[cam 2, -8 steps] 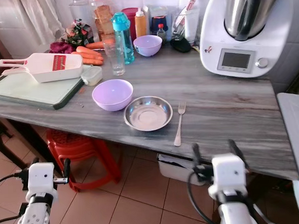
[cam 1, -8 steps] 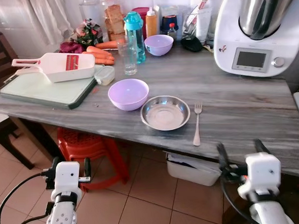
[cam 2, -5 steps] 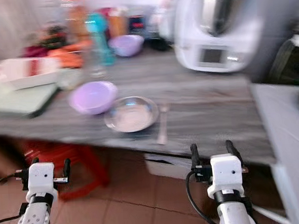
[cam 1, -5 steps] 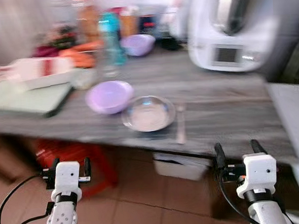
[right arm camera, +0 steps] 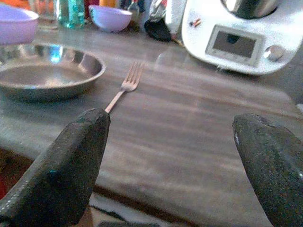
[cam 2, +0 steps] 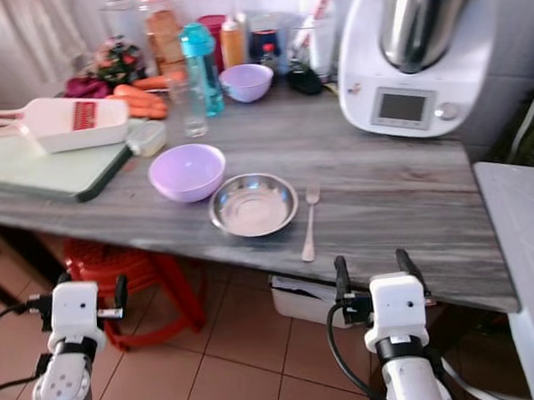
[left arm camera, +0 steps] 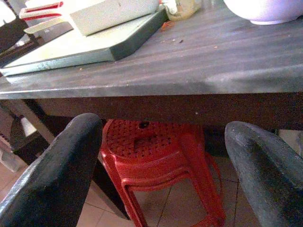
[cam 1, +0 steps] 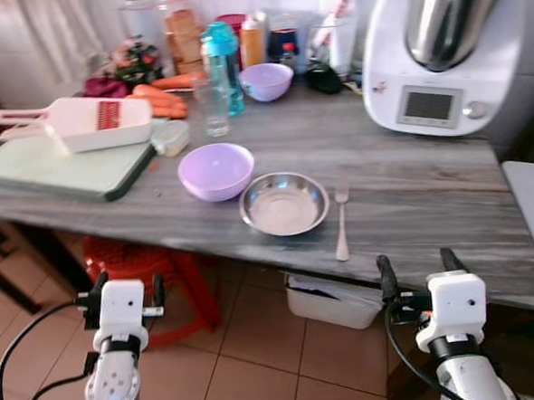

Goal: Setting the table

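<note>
A steel plate point(cam 1: 283, 203) lies near the front edge of the grey wooden table point(cam 1: 411, 182). A fork point(cam 1: 342, 221) lies just to its right, tines away from me. A lilac bowl point(cam 1: 215, 170) sits to the plate's left, and a second lilac bowl point(cam 1: 268, 81) stands at the back. My left gripper point(cam 1: 125, 289) is open, held low in front of the table over the floor. My right gripper point(cam 1: 415, 270) is open too, just before the table edge, below and right of the fork point(right arm camera: 124, 87).
A green cutting board point(cam 1: 60, 158) with a white slicer point(cam 1: 85, 122) is at the left. Carrots point(cam 1: 159, 97), a glass point(cam 1: 213, 103), a blue bottle point(cam 1: 223, 65) and jars line the back. A white kitchen machine point(cam 1: 444, 49) stands right. A red stool point(cam 1: 148, 262) and a white tub point(cam 1: 332, 298) are underneath.
The camera swung and blurred, then settled; the whole scene has shifted slightly left of its first position. Both grippers stay low and open in front of the table.
</note>
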Available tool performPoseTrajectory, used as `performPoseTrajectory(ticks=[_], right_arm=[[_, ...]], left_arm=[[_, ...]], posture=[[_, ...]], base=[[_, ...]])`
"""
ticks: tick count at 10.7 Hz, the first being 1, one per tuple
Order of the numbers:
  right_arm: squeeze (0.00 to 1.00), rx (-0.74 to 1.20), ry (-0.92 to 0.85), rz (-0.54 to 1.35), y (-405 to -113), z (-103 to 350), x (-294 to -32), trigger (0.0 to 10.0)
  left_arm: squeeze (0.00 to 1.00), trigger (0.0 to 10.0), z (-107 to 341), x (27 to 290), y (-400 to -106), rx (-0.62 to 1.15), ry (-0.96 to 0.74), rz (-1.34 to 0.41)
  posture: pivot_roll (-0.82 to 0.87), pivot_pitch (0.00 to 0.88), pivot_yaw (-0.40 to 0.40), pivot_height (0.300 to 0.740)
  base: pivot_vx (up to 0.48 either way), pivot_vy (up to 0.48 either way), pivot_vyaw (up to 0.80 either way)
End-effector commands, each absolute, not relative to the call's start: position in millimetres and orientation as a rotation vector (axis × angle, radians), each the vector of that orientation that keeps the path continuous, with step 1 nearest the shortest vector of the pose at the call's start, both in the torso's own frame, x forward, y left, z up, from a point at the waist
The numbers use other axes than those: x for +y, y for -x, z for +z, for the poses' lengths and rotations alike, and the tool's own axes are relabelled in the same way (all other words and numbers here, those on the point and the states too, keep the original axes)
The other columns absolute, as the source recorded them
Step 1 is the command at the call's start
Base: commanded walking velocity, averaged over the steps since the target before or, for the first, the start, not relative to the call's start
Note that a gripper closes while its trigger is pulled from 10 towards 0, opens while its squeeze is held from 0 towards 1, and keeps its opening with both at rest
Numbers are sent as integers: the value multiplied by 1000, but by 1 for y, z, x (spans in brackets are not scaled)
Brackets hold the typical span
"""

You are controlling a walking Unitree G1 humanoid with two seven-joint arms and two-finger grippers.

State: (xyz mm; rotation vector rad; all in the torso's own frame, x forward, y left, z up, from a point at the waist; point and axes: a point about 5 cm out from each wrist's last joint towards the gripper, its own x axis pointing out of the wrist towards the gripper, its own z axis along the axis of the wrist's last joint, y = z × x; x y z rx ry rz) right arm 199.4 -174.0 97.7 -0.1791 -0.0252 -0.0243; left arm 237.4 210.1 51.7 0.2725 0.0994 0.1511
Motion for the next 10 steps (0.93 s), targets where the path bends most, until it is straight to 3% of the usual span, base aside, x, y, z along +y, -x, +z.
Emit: performPoseTrajectory(ticks=[1, 10], right_arm=[[0, -14, 170, -19, -200, 95, -174, 10000], [0, -16, 195, -2, -203, 95, -172, 10000]], left_arm=[[0, 10000, 54, 207, -240, 97, -274, 143], [0, 10000, 53, 198, -246, 107, -236, 91]], posture=[[-7, 0, 43, 740], [-16, 0, 42, 740]], base=[[-337, 0, 0], [-335, 0, 0]])
